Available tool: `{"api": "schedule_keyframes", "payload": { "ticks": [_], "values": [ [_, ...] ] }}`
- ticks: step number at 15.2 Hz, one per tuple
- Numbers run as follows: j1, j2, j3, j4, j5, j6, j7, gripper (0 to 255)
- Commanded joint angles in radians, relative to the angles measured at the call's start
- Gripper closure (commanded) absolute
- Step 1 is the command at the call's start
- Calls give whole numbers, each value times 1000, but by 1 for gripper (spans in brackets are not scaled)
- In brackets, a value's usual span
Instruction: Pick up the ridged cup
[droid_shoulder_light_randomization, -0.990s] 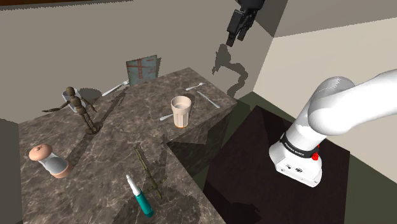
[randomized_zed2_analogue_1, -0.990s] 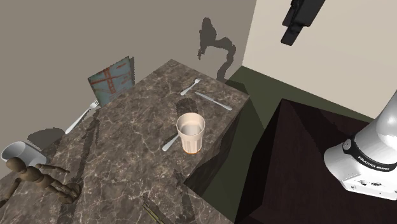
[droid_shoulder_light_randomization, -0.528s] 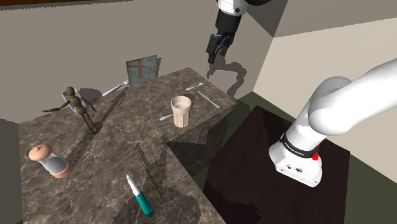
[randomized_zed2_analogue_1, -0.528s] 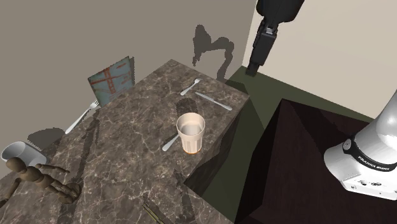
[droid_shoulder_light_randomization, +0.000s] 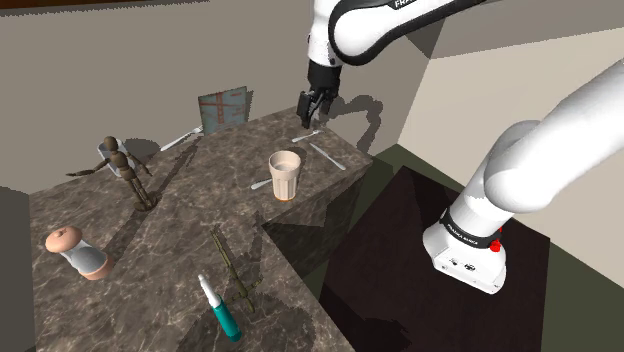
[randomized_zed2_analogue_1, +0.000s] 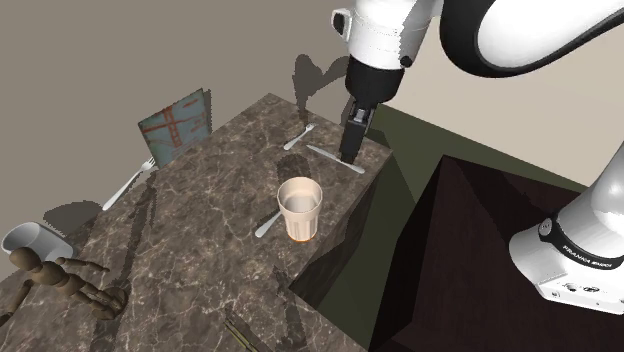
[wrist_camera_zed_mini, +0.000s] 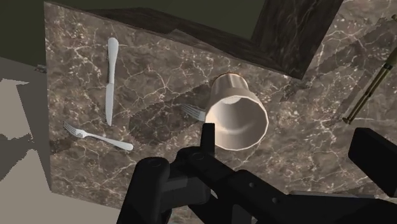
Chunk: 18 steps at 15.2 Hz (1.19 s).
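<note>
Dark marbled desk (droid_shoulder_light_randomization: 170, 235) is carrying the ridged cup (droid_shoulder_light_randomization: 285, 175), upright near its edge, a fork (wrist_camera_zed_mini: 191, 112) just beside it; the gripper (droid_shoulder_light_randomization: 311, 108) is hovering above, fingers spread, empty; approach seems in hand; next, lowering around the cup; arm base (randomized_zed2_analogue_1: 575, 262) lettering is reading FRANKA.

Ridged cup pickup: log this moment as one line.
stage: pre-grasp | end effector: open, empty, raised over the marbled counter | ridged cup: upright on counter, untouched, apart from end effector
</note>
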Motion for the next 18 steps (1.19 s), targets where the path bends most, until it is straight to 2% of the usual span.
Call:
{"api": "schedule_keyframes", "payload": {
  "ticks": [1,9,15,18],
  "values": [
    [-1,76,22,13,-19,57,32,0],
    [1,398,58,130,-165,219,176,0],
    [45,643,29,273,-289,283,286,0],
    [66,724,11,322,-321,304,314,0]
  ]
}}
